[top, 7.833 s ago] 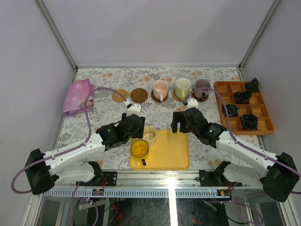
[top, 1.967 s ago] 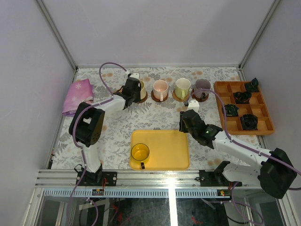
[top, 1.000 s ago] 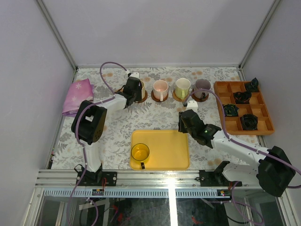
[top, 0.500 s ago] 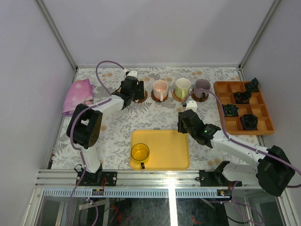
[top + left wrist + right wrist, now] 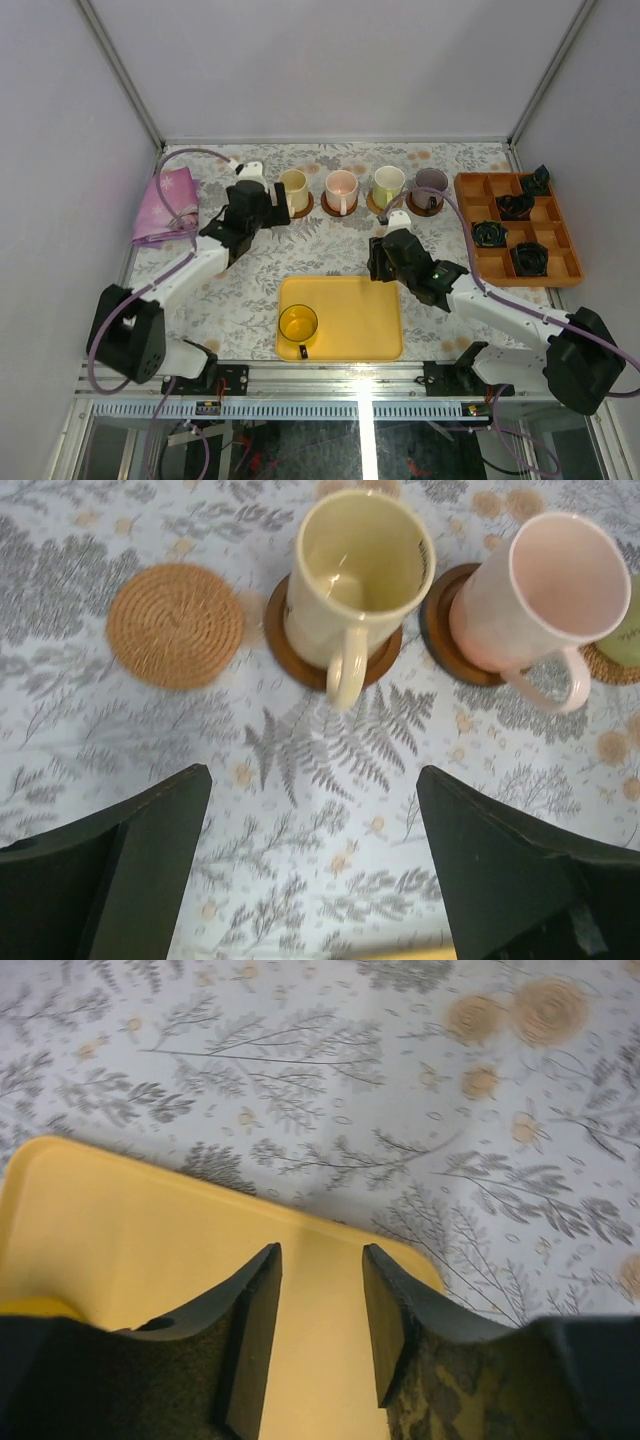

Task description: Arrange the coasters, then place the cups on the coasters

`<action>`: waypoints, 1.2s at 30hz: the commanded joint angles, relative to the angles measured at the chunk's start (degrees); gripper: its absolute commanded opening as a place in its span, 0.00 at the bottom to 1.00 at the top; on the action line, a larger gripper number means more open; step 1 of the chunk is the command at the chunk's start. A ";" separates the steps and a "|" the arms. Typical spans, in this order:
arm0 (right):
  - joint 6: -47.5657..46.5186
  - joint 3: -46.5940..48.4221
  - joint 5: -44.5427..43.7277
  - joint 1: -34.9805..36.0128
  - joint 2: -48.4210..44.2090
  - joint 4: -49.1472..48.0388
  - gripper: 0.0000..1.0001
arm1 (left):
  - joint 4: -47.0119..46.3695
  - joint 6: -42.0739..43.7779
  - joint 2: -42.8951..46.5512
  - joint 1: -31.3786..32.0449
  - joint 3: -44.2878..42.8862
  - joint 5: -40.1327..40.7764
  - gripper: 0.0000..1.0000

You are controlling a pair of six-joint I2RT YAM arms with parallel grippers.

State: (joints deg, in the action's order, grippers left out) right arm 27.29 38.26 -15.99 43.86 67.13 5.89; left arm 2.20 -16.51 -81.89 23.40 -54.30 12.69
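Found left hand wide, empty, near cream cup seated on dark coaster; right hand narrow, empty, over yellow tray.

Bright, even, diffuse light fills the top view, and shadows under the arms are faint and soft. A white glare streak crosses the rail at 6 o'clock. In the left wrist view the cream cup is sharp with a glint inside, the tan coaster at 10 o'clock is smeared, and the left fingers are dark and soft. The right fingers blur at 6 o'clock.
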 commanded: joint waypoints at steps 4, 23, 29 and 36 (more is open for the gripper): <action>-12.44 7.62 19.72 0.09 3.25 -4.55 0.56 | 9.67 -6.91 13.76 4.13 10.57 6.00 0.85; -24.57 21.79 24.54 15.51 17.27 4.38 0.66 | 32.51 -26.20 27.78 20.49 14.64 24.07 0.86; -24.13 22.90 25.75 17.40 21.24 4.56 0.66 | 32.26 -28.38 31.63 21.17 16.34 25.31 0.89; -24.17 25.88 26.68 19.82 26.83 4.74 0.66 | 31.94 -29.12 35.91 21.17 17.57 26.51 0.91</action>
State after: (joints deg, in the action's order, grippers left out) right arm 4.08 60.07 10.09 62.06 92.07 11.33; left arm 34.06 -43.66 -47.81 44.27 -37.58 36.07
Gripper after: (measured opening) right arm 0.656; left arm 0.904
